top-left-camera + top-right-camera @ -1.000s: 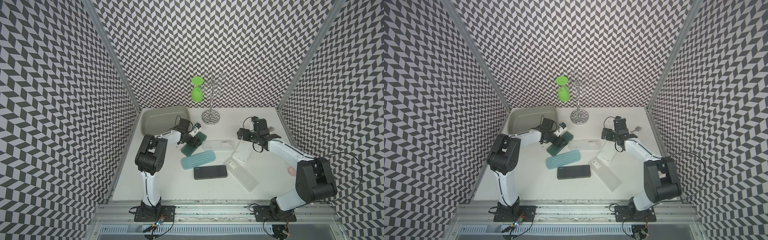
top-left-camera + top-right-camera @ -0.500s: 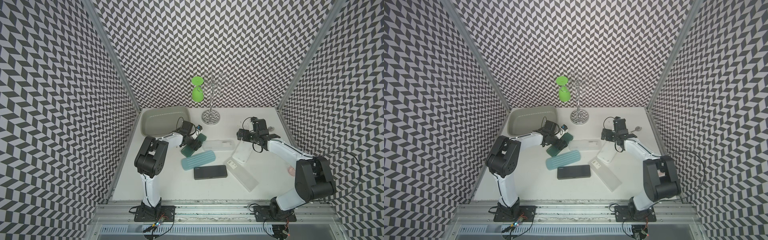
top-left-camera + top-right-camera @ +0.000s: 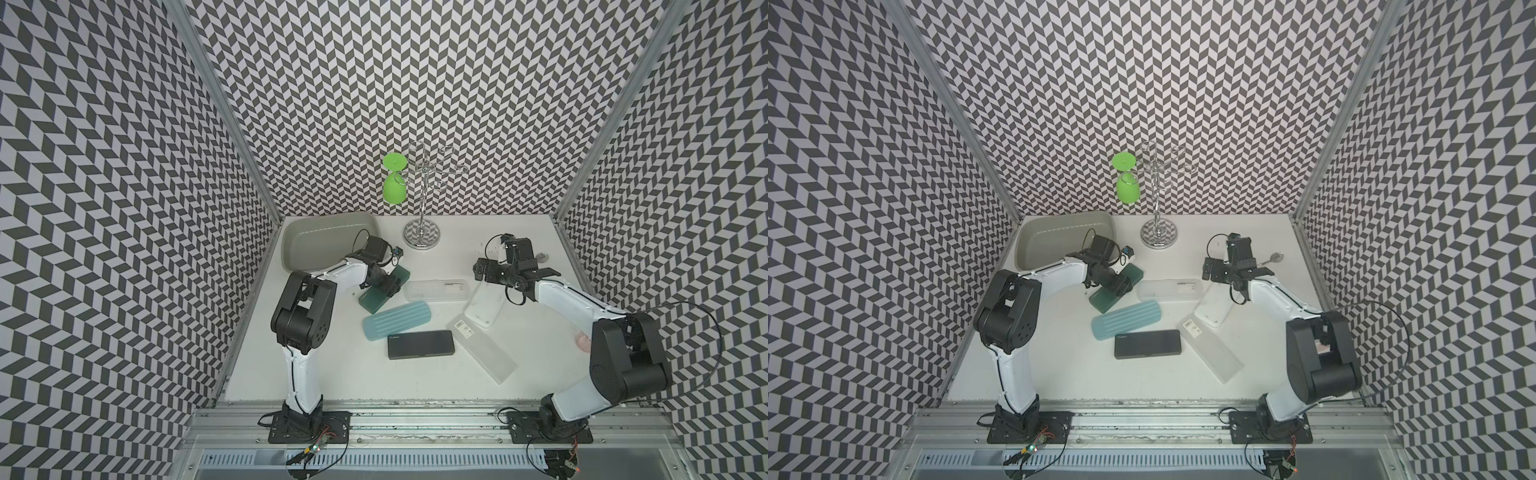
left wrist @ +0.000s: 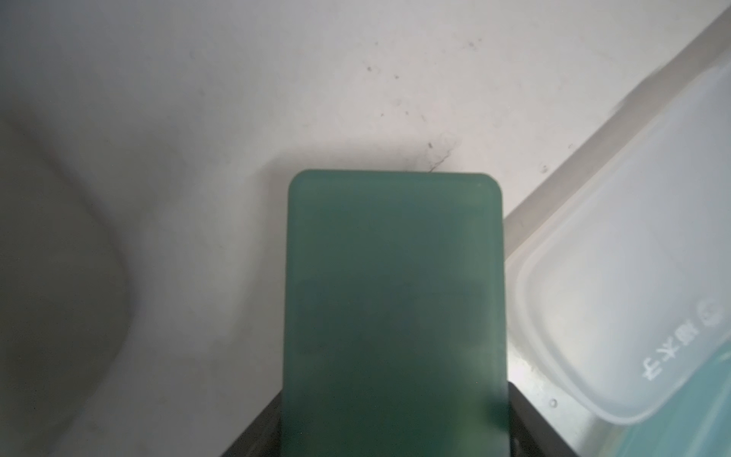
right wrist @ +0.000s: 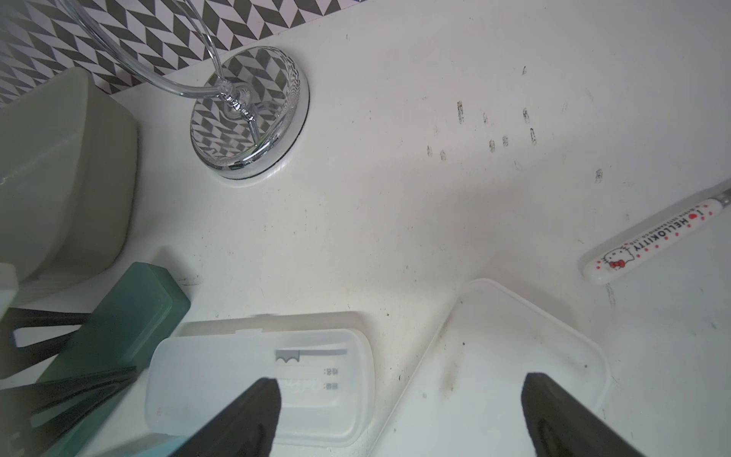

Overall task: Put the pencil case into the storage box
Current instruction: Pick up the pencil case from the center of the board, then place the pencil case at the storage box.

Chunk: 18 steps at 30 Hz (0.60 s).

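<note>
Left gripper (image 3: 385, 283): clamped across the dark green pencil case (image 3: 372, 301). In the left wrist view the case fills the gap between both black fingers (image 4: 532, 425).
Dark green pencil case: outside the storage box (image 3: 320, 245), just beside the box's near corner on the right arm's side. It lies at a slant, one long side toward the box. Whether it is clear of the table I cannot tell.
Storage box: grey-green tub with nothing visible inside. The left arm's wrist reaches over its near rim.
Clear frosted case (image 3: 436, 291): the next thing out from the box past the green case, just beside that case's far end.
Light blue ribbed case (image 3: 397, 321): farther from the box toward the front rail, close to the green case's other end.
Black case (image 3: 420, 356): beyond the blue one, well apart from the box.
Long frosted case (image 3: 484, 349): carries a barcode label and lies farthest from the box, slanting toward the front.
Right gripper (image 5: 401, 383): jaws spread wide with nothing between them, well apart from the box. One finger is over the clear frosted case, the other over a white lid (image 5: 514, 336).
Chrome stand (image 3: 420, 237): its round base sits near the box's far right corner, and a green goblet (image 3: 394, 189) hangs from it upside down.
Hello Kitty handle (image 5: 652, 241): on the table beyond the white lid.
</note>
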Motion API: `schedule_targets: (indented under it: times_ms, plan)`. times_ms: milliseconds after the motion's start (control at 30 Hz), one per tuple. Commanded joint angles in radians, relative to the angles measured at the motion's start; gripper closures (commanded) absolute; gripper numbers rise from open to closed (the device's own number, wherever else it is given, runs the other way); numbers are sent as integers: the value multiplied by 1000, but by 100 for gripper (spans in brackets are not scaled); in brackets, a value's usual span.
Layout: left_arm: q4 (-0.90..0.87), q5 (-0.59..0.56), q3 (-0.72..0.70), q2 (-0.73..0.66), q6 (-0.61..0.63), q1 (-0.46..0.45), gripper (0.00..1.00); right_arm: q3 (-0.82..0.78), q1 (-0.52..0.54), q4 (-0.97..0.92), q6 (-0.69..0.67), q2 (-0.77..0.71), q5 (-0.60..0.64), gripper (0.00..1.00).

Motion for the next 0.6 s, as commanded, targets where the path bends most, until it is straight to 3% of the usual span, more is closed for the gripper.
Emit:
schedule_targets:
  times_ms: [0,133,267,400,567]
  plan:
    - [-121,-38,98,-62,-18,9,43,22,2,14,-13,-19,-2,0]
    - [-95,-19,110,-143,-95,40,43,35,0,-7,-16,-21,-9,0]
    - [-50,-88,131,-201,-122,56,41,45,0,-33,-19,-23,-23,1]
    - [-52,-101,202,-195,-173,128,42,58,1,-48,-10,-14,-40,1]
    - [30,-221,238,-138,-195,223,42,67,1,-46,3,-1,-61,0]
